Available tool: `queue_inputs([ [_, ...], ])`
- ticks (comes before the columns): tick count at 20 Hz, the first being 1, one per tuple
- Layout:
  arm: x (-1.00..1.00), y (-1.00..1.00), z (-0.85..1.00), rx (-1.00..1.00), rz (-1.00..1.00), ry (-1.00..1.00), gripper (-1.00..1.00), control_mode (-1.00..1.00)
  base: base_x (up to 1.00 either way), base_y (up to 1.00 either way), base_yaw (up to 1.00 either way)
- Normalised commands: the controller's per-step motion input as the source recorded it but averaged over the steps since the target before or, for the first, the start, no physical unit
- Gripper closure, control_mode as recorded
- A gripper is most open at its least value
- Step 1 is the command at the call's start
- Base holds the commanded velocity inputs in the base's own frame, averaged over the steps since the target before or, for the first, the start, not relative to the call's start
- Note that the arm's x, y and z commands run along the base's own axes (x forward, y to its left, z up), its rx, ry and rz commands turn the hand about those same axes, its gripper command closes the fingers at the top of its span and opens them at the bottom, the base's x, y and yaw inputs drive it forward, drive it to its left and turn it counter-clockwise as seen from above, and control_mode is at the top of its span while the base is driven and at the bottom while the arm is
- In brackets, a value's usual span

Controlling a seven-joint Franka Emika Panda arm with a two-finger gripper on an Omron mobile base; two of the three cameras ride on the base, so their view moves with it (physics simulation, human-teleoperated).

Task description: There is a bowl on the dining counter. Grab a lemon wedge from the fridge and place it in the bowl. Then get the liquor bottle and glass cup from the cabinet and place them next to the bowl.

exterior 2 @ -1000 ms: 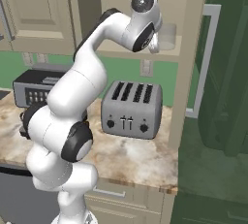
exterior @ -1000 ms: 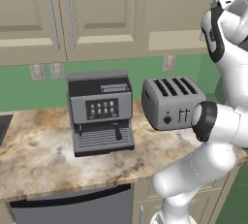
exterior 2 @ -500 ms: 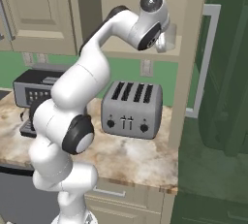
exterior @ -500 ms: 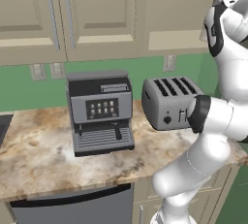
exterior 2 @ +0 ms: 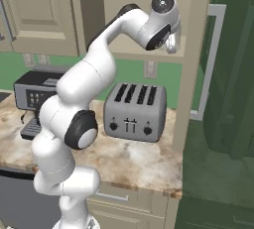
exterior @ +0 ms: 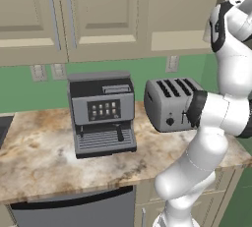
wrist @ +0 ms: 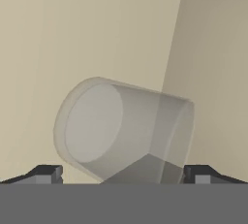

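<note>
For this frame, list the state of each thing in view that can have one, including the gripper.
gripper: open, fingertips on either side of the glass cup, not closed on it.
glass cup: empty, in the open cabinet, appears tilted in the hand view.
cabinet: open in front, the arm reaching inside.
toaster: slots empty.
coffee machine: nothing under the spout.

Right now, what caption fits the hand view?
Open gripper lined up on a clear glass cup against a beige cabinet wall.
</note>
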Motion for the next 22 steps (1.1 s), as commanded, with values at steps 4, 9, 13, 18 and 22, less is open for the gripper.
queue_inputs([
  [4, 0.18, -0.03, 0.0, 0.0, 0.0, 0.0, -1.0, -1.0, 0.0, 0.0, 0.0],
  [9, 0.12, -0.01, 0.0, 0.0, 0.0, 0.03, -1.0, -1.0, 0.0, 0.0, 0.0],
  [13, 0.1, 0.0, -0.05, 0.0, 0.0, 0.07, -1.0, -1.0, 0.0, 0.0, 0.0],
  [18, 0.13, 0.0, -0.07, 0.0, 0.01, 0.07, -1.0, -1.0, 0.0, 0.0, 0.0],
  [22, 0.19, 0.0, -0.07, 0.0, 0.0, 0.05, -1.0, -1.0, 0.0, 0.0, 0.0],
])
